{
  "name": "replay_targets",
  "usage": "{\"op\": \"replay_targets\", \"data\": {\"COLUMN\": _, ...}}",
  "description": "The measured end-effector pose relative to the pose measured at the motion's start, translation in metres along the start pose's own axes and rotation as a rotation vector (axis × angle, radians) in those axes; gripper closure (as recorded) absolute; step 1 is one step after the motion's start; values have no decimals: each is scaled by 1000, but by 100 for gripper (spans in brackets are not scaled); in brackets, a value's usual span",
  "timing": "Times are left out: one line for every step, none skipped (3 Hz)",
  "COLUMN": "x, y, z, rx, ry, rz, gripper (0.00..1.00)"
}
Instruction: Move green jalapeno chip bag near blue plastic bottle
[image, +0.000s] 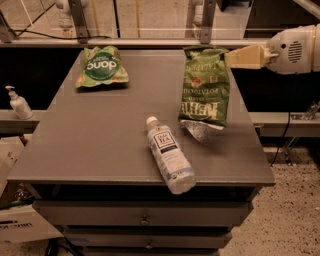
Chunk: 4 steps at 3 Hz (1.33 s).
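The green jalapeno chip bag (205, 87) is olive green with pale lettering. It hangs upside down from its top right corner, and its silver lower end touches the table (75, 150). My gripper (231, 56) reaches in from the right and is shut on that corner. The blue plastic bottle (170, 155) lies on its side near the table's front edge, with its white cap pointing away. The bag's lower end is just right of the bottle's cap end.
A brighter green bag with a dark round logo (101, 67) lies at the back left of the table. A soap dispenser (19, 104) stands on a ledge to the left. A cardboard box (25, 227) sits on the floor at lower left. Drawers (145, 220) are below the tabletop.
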<state>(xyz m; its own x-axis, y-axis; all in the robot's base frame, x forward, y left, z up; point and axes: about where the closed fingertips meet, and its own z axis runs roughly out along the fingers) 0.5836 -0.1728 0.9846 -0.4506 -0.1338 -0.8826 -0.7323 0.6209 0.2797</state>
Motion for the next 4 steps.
{"op": "replay_targets", "data": {"x": 17, "y": 23, "z": 11, "rx": -87, "ry": 15, "rz": 50, "gripper": 100}}
{"op": "replay_targets", "data": {"x": 35, "y": 33, "z": 21, "rx": -130, "ry": 45, "rz": 89, "gripper": 100}}
{"op": "replay_targets", "data": {"x": 52, "y": 40, "z": 29, "rx": -152, "ry": 79, "rz": 118, "gripper": 100}}
{"op": "replay_targets", "data": {"x": 69, "y": 41, "z": 37, "rx": -145, "ry": 135, "rz": 129, "gripper": 83}}
